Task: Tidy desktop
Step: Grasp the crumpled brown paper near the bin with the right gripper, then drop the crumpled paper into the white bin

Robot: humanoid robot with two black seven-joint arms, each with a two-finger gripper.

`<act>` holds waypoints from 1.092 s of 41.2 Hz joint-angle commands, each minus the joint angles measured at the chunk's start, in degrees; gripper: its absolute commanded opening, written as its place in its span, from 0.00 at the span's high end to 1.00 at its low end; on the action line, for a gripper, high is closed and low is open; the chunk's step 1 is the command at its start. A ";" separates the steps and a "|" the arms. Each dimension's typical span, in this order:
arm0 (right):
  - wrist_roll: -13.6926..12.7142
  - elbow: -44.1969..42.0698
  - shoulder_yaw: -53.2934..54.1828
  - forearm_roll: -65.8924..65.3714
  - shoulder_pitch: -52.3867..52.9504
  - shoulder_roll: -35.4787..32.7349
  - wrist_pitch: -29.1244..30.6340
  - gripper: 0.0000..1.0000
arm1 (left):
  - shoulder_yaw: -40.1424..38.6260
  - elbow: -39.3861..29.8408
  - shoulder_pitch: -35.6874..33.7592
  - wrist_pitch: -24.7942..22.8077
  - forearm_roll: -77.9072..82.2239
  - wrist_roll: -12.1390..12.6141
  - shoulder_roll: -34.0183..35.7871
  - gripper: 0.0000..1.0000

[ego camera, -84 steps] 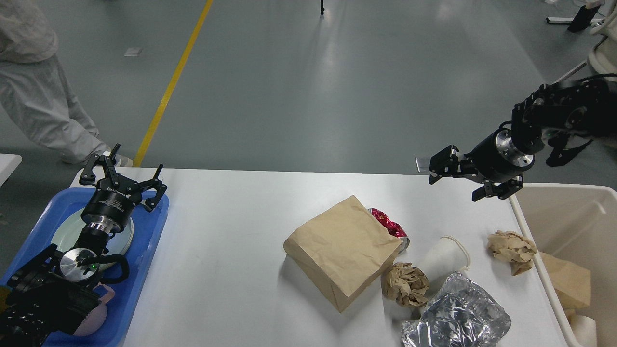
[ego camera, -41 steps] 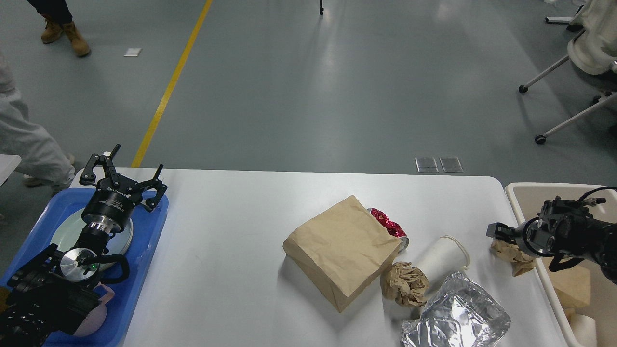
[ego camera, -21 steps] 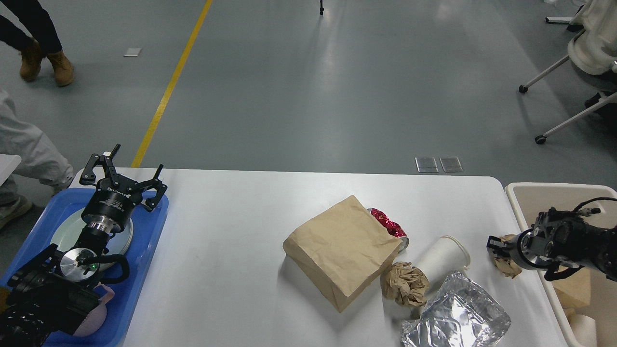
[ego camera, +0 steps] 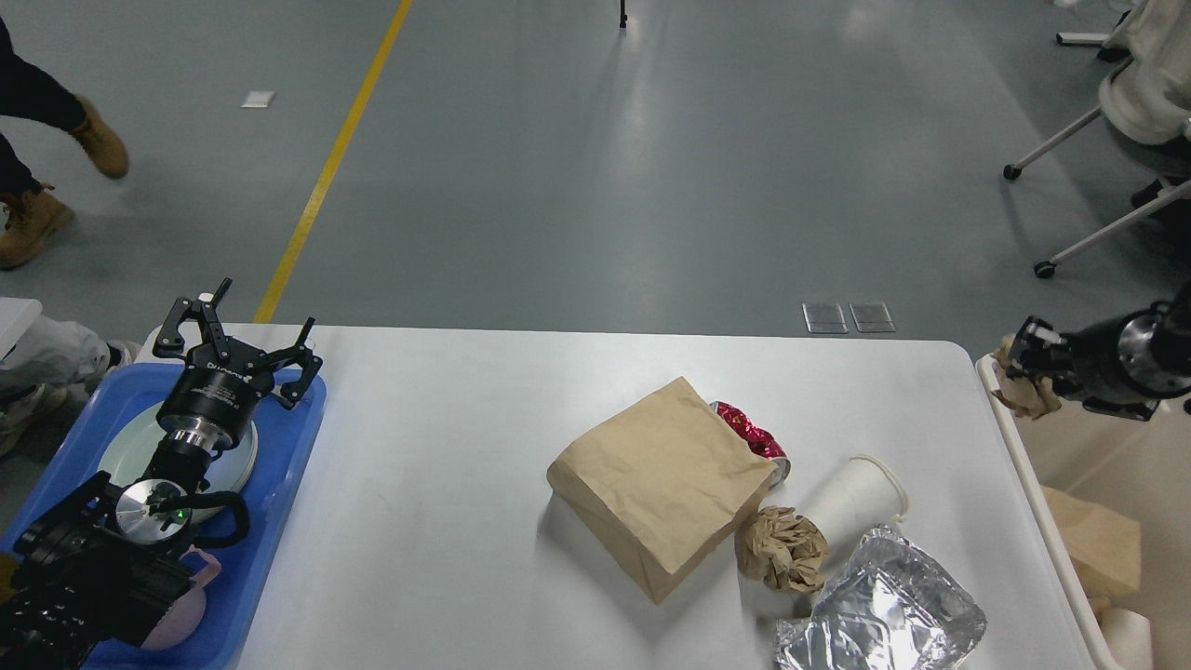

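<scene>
At the right edge of the frame, the right gripper (ego camera: 1022, 365) is clamped on one crumpled brown paper wad (ego camera: 1023, 391), held in the air above the left rim of the beige bin (ego camera: 1042, 516). The desktop (ego camera: 447, 484) fills the lower middle of the frame and carries five loose things, all grouped at lower right: one brown paper bag (ego camera: 656, 484), one crushed red can just behind it, one white paper cup (ego camera: 856, 498) lying on its side, one second paper wad (ego camera: 782, 549) touching the bag, and one silver foil bag (ego camera: 879, 619). At lower left, the left gripper (ego camera: 237, 330) has its fingers spread apart over one blue tray (ego camera: 288, 484) that holds one round plate (ego camera: 237, 461)
</scene>
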 commanded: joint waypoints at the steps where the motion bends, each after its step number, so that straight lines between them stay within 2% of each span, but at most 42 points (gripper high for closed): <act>1: -0.05 4.35 -0.19 0.08 14.27 -3.81 12.32 1.00 | 0.00 -0.01 0.00 -0.06 0.03 0.00 0.03 0.04; 2: -0.05 4.35 -0.19 0.25 17.51 -4.16 15.90 1.00 | 0.00 -0.01 0.00 0.02 0.03 0.00 -0.06 0.04; 4: -0.05 4.35 -0.10 0.25 19.38 -4.51 18.04 1.00 | 0.00 -0.01 0.00 0.02 0.03 0.00 0.03 0.04; 9: -0.05 3.21 -0.27 -0.27 19.56 -5.13 17.18 1.00 | 0.00 -0.01 0.00 -0.06 0.03 0.00 -0.06 0.04; 14: -0.14 -2.31 -0.54 -0.27 11.50 -5.31 10.07 1.00 | 0.00 0.08 0.00 -0.06 0.03 0.00 -0.06 0.04; 18: -0.05 -11.19 -0.27 -0.19 -3.52 -4.87 0.84 1.00 | 0.00 0.08 0.00 -0.06 -0.06 0.00 0.03 0.04; 24: 0.21 -20.07 1.74 0.34 -21.10 -3.03 -6.64 1.00 | 0.00 -0.01 0.00 -0.06 0.03 0.00 0.03 0.04; 26: 0.21 -22.27 3.41 0.34 -26.82 -1.45 -9.27 0.70 | 0.00 0.08 0.00 -0.06 0.03 0.00 -0.06 0.04; 29: 0.21 -26.48 6.39 0.34 -34.29 1.01 -14.19 0.08 | 0.00 0.08 0.00 -0.06 0.03 0.00 0.03 0.04; 30: 0.21 -27.89 7.71 0.34 -36.75 1.89 -15.51 0.00 | 0.00 0.00 0.00 -0.06 0.03 0.00 -0.06 0.04; 35: 0.21 -30.98 12.55 0.43 -45.03 3.92 -17.28 0.00 | 0.00 0.00 0.00 0.02 0.03 0.00 0.03 0.04; 45: 0.21 -30.81 12.91 0.43 -45.22 4.10 -17.37 0.00 | 0.00 -0.01 0.00 0.02 0.03 0.00 -0.06 0.04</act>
